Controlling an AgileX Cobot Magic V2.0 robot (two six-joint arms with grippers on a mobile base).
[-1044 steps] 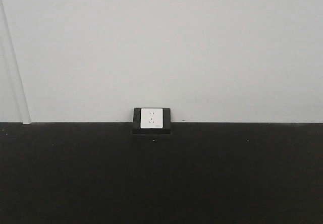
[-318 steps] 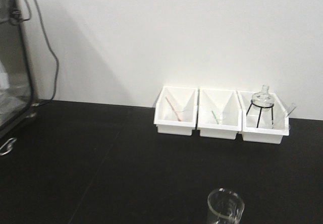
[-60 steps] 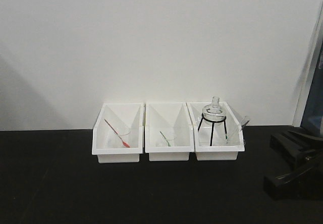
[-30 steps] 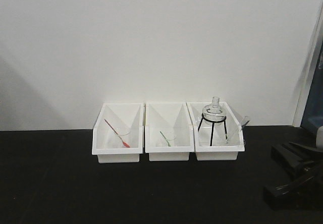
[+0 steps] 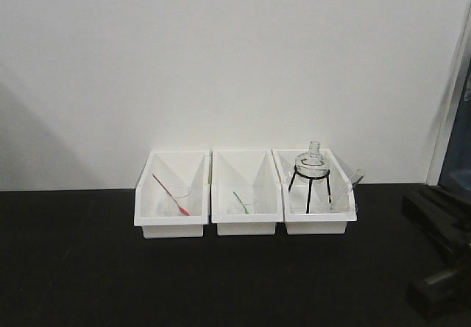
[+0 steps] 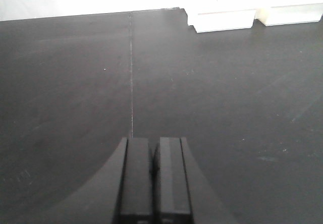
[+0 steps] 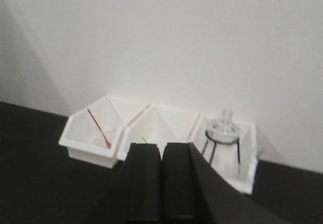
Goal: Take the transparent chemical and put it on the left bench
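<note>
Three white bins stand in a row against the wall on the black bench. The right bin [image 5: 316, 224] holds a glass flask [image 5: 313, 161] on a black tripod, with a small clear beaker and clear rod, the transparent chemical [image 5: 341, 198], beside it. My right gripper [image 7: 161, 146] is shut and empty. It hovers in front of the bins, and the flask [image 7: 222, 127] is ahead to its right. My left gripper [image 6: 154, 141] is also shut and empty, low over bare bench, with the bins' bases [image 6: 222, 18] far ahead to the right.
The left bin [image 5: 171, 225] holds a beaker with a red rod [image 5: 171, 195]. The middle bin [image 5: 246, 225] holds a beaker with a green rod [image 5: 238, 201]. My right arm's dark body [image 5: 441, 257] fills the lower right corner of the front view. A white wall stands directly behind the bins.
The dark right arm has shifted further right and lower in the front view. The bins and glassware have not moved.
</note>
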